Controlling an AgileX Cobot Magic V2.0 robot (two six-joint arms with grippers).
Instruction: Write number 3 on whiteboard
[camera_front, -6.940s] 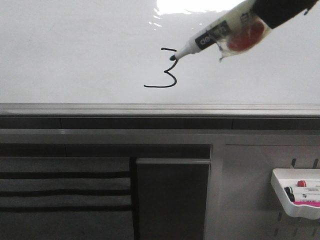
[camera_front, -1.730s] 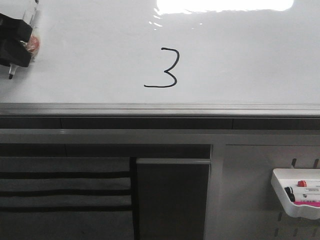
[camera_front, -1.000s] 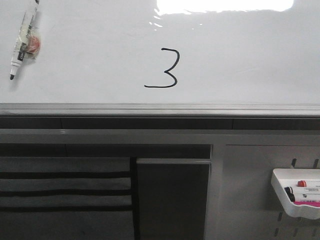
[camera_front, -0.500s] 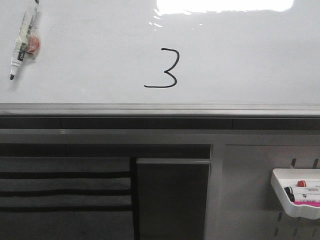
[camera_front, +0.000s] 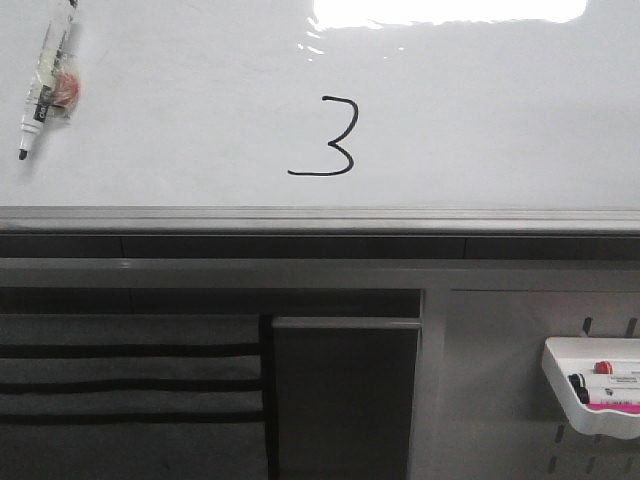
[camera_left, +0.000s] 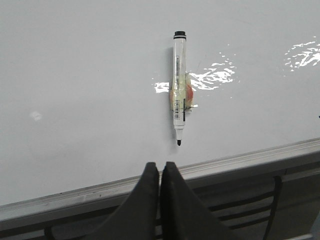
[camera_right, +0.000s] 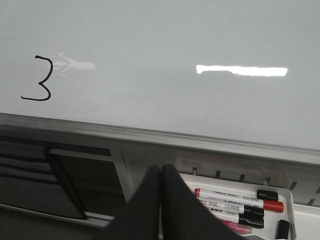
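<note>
since the earlier front pictures, the right arm has carried the marker away from the digit, and the dark left gripper that covered the pen at the board's left side has pulled off; in the last second nothing has shifted. we see the number 3 (camera_front: 328, 138) finished, thin and black, near the middle of the whiteboard (camera_front: 480, 120), a little above its grey metal lower edge. the black marker (camera_front: 43, 83) sits against the board far to the left, well apart from the digit, uncapped tip down, with a small red-orange piece on its barrel. our left gripper (camera_left: 160, 172) is closed and empty, just below the marker tip. our right gripper (camera_right: 161, 176) is also closed and empty, above the white tray (camera_right: 292, 202) with spare markers (camera_right: 235, 198).
</note>
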